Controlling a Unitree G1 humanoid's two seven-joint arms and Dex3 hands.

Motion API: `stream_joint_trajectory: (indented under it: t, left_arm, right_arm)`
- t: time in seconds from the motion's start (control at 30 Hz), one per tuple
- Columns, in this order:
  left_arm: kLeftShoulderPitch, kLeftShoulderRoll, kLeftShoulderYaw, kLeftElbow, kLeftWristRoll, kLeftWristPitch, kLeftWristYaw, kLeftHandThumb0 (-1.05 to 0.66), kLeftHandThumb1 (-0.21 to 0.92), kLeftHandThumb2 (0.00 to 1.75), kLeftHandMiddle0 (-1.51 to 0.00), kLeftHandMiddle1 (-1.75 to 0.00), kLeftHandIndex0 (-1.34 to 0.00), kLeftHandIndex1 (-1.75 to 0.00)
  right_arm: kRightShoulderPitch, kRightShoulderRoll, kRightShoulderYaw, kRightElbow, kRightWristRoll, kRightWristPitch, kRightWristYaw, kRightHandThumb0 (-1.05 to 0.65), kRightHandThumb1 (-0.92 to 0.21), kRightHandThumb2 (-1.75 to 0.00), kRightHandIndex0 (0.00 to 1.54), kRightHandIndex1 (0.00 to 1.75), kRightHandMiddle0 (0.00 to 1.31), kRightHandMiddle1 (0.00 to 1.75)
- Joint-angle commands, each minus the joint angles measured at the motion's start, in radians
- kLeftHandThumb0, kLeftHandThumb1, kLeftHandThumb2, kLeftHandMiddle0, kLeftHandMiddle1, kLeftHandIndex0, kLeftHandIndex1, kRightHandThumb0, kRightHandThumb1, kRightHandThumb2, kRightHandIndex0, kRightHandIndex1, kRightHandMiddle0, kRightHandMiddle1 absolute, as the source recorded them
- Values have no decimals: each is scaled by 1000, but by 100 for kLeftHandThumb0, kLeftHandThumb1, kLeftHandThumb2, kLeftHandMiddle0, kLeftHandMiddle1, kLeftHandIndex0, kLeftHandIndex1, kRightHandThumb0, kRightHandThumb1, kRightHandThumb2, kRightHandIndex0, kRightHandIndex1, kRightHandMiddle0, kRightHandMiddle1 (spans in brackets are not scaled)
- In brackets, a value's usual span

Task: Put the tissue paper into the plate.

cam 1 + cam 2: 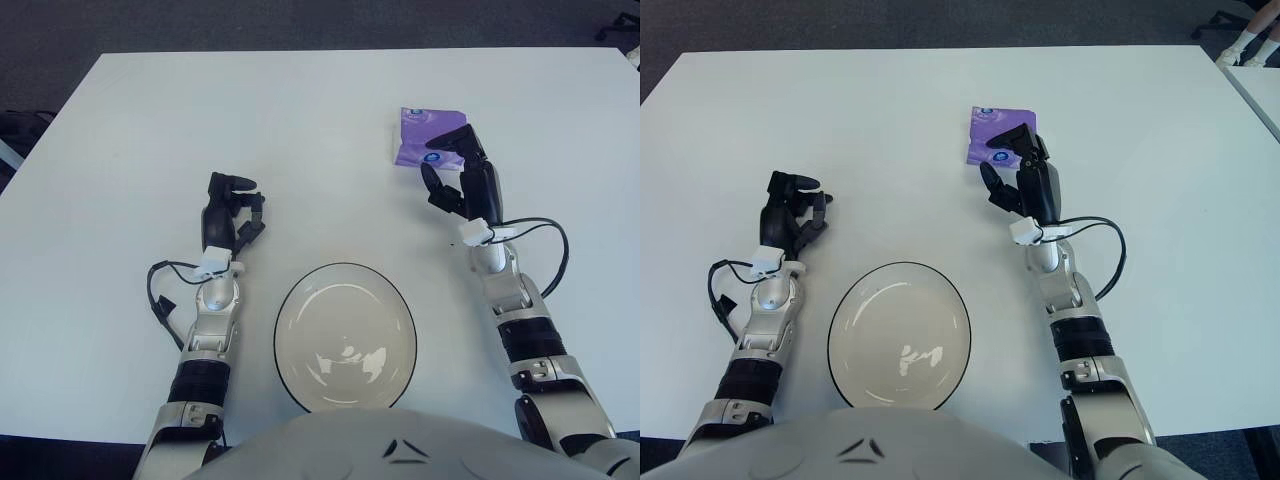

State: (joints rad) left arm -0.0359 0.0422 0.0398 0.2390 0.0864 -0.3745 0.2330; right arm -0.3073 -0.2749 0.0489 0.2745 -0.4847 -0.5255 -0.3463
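A purple tissue pack (418,135) lies on the white table, far right of centre. My right hand (455,168) reaches over its near right corner with fingers spread, open, and partly hides that corner; I cannot tell whether it touches the pack. The white plate with a dark rim (346,267) sits near the table's front edge, between my arms and empty. My left hand (233,207) shows to the left of the plate, fingers relaxed and holding nothing.
The white table (300,110) stretches wide behind the hands. Dark floor lies beyond its far edge. Black cables (160,300) loop beside both forearms.
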Motion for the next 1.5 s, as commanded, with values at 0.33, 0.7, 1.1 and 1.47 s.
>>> stream_joint_trajectory:
  t: [0.33,0.7,1.1,1.47]
  left_arm:
    - [126,-49,-37,188,38,34,23,-36,82,68,-52,-135,-24,-175]
    - [122,-45,-35,194,31,35,17,-35,83,66,-50,-135,-24,-175]
    - [124,-53,-28,184,5,46,3,-35,83,66,-48,-134,-24,-175]
    - [125,-56,-29,182,10,49,12,-35,83,66,-50,-135,-24,-175]
  right_arm:
    - [-154,-99,17,97,-52,12,34,-87,-92,-65,0,35,0,53]
    - [-240,-139,44,91,-40,32,139,-103,-92,-59,0,1,0,4]
    - [-456,-185,109,346,-103,64,192,-105,-91,-41,0,0,0,0]
    - [-647,-194,225,619,-202,40,126,-105,-89,-36,0,0,0,0]
